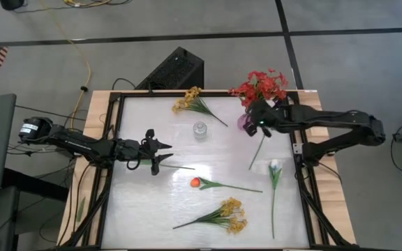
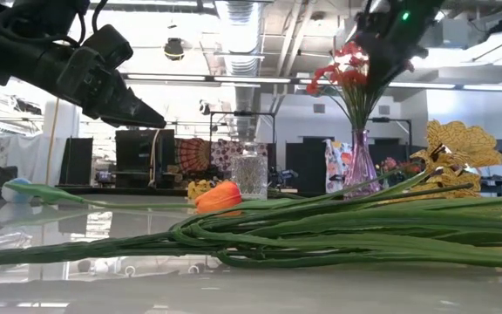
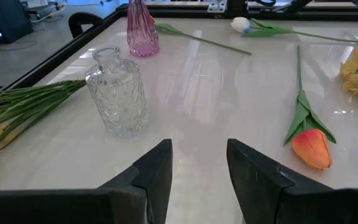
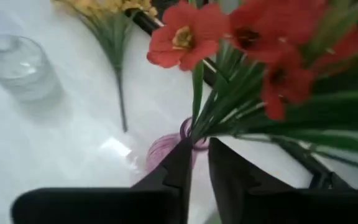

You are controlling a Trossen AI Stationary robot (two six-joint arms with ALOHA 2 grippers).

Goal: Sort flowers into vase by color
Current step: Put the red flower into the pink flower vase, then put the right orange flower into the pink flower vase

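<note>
Glossy white tabletop (image 1: 222, 209): right end effector (image 4: 199, 163) slightly parted over ribbed pink vase (image 4: 163, 151); left end effector (image 3: 197, 171) released.

A black box (image 1: 174, 70) sits on the grey floor at 12 o'clock beyond the white table (image 1: 152, 209), a yellow cable (image 1: 82, 63) trailing at 10 o'clock.

Bare table (image 1: 222, 157) lies open between the clear glass bottle (image 1: 199, 130) and the orange tulip (image 1: 195, 183). The pink vase (image 1: 245, 122) with red flowers (image 1: 260, 85) crowds the far right corner.
</note>
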